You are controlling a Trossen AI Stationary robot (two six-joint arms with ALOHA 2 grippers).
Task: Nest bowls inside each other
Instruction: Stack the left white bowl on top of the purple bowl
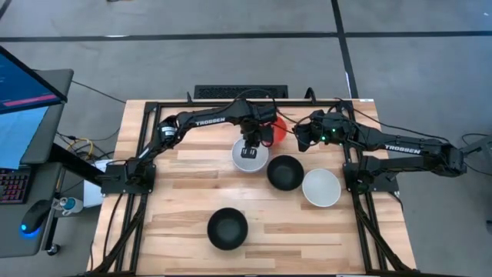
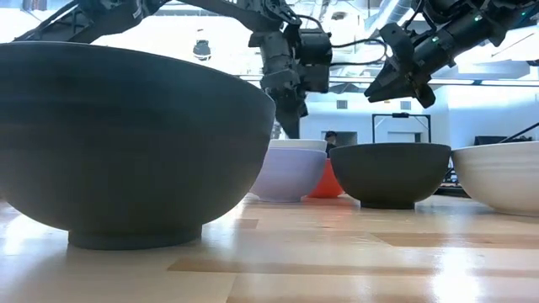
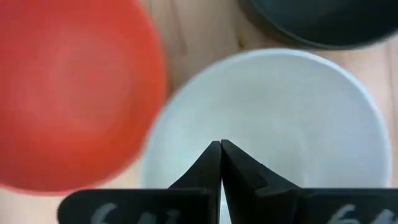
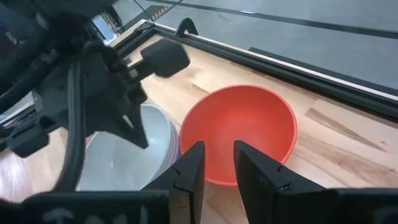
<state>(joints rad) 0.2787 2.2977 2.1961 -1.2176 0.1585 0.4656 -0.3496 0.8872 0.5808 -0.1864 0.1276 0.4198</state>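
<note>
left gripper (image 3: 221,149) (shut) over white bowl (image 3: 273,112), beside red bowl (image 3: 68,93).

Two dark, near-black jointed arms, each lettered TROSSEN in white along the forearm. Black cables looped by the wrists; green lights glowed on the right one. Tapered black jaws.

Big black bowl (image 2: 126,143) up close

Overhead looks down; low looks level; wrists close above red bowl (image 4: 239,134).
</note>
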